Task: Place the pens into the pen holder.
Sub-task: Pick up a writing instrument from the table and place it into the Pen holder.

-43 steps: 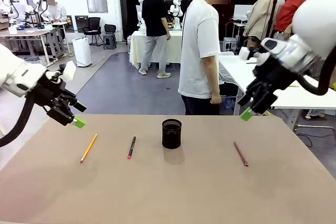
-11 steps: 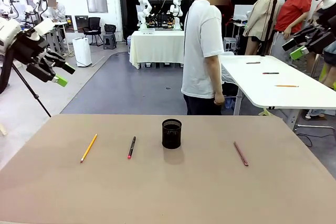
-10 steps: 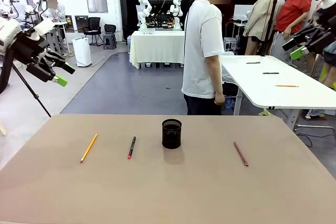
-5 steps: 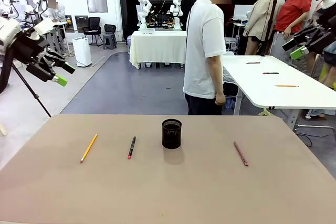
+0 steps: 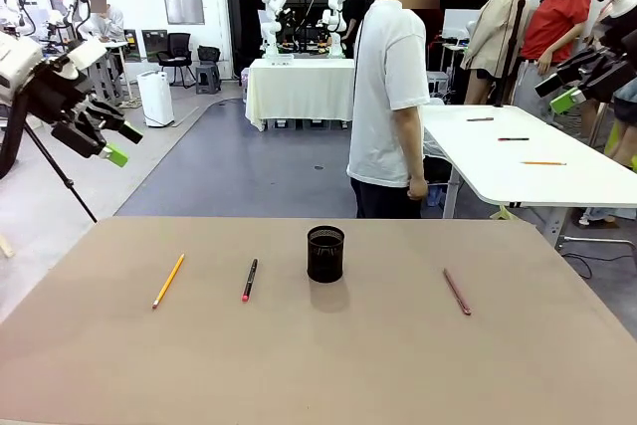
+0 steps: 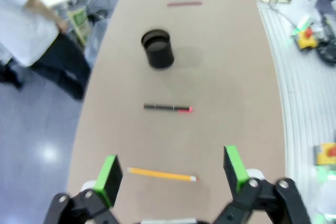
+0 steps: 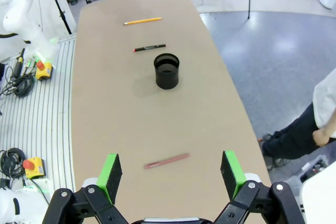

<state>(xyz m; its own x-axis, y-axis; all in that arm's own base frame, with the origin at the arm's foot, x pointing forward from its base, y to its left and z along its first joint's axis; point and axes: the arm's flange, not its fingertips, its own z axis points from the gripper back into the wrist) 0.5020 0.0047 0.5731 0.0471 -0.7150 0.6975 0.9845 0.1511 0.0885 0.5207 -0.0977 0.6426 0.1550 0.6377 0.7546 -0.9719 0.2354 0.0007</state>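
Tan table (image 5: 318, 375) w/ black mesh pen holder (image 5: 325, 253) mid-table. To its left lies the black red-tipped pen (image 5: 249, 279), yellow pencil (image 5: 168, 280) farther out; reddish-brown pen (image 5: 457, 292) to its right. My left gripper (image 5: 123, 143) & right gripper (image 5: 557, 93) are spread wide, empty, raised well apart from the holder.

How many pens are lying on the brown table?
3: a yellow one far left, a black one left of the cup, a reddish one right of it.
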